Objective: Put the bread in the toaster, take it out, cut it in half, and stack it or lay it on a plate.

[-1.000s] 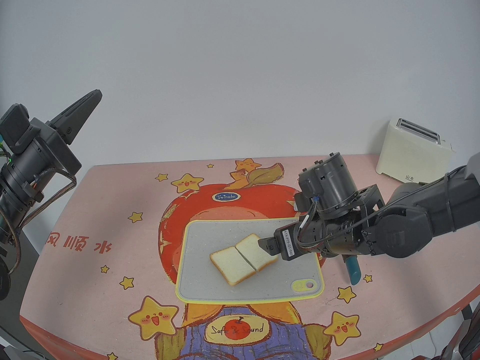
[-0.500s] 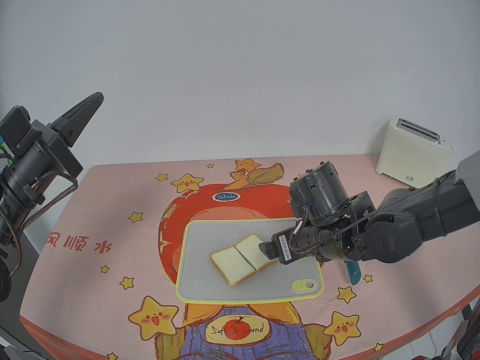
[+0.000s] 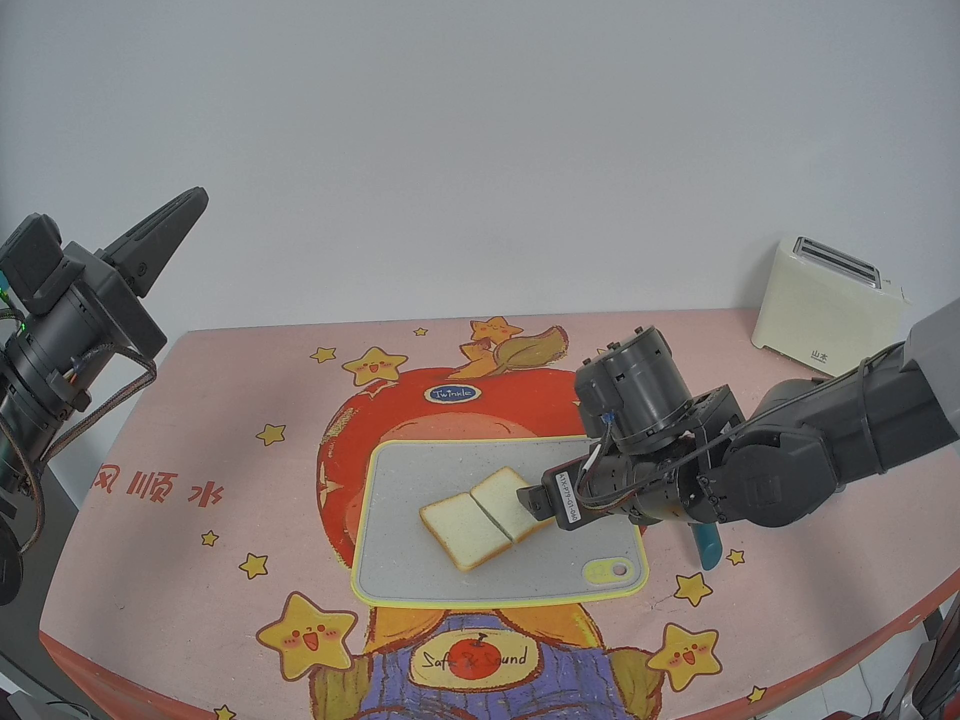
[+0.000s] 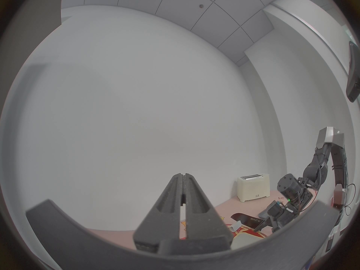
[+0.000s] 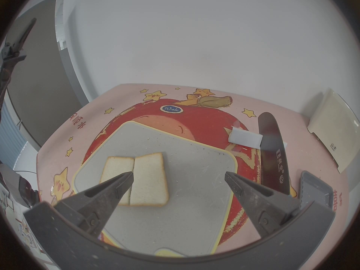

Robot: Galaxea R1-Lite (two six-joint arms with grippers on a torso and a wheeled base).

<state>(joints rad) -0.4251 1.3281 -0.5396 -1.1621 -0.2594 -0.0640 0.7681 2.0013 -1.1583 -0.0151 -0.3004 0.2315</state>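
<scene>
- Since a second ago the right arm has slid a little toward the robot's left along the cutting board (image 3: 400, 562), bringing the right gripper (image 5: 178, 175) closer over the bread (image 3: 487, 518); bread, board and toaster (image 3: 825, 312) have not shifted.
- Right gripper: its jaws are spread wide and held low over the board. One fingertip sits over the near edge of the bread, the other over bare board. Whether the fingertip touches the bread cannot be told.
- Bread: already cut, two halves lying flat side by side, cut edges touching, on the grey, yellow-rimmed board, toward its middle.
- Cutting board: flat on the pink cartoon-printed worktop (image 3: 250, 382), over the big red apple picture.
- Toaster: cream-coloured, upright at the far right corner of the worktop, well apart from the board, slots facing up.
- Knife (image 5: 273, 150): dark blade flat on the worktop just beside the board's right edge, teal handle showing beneath the right arm in the head view. A small white card (image 5: 245, 137) lies next to the blade.
- Left gripper (image 4: 183, 177): raised high off the worktop's left side, far from the board, jaws pressed together with nothing between them.
</scene>
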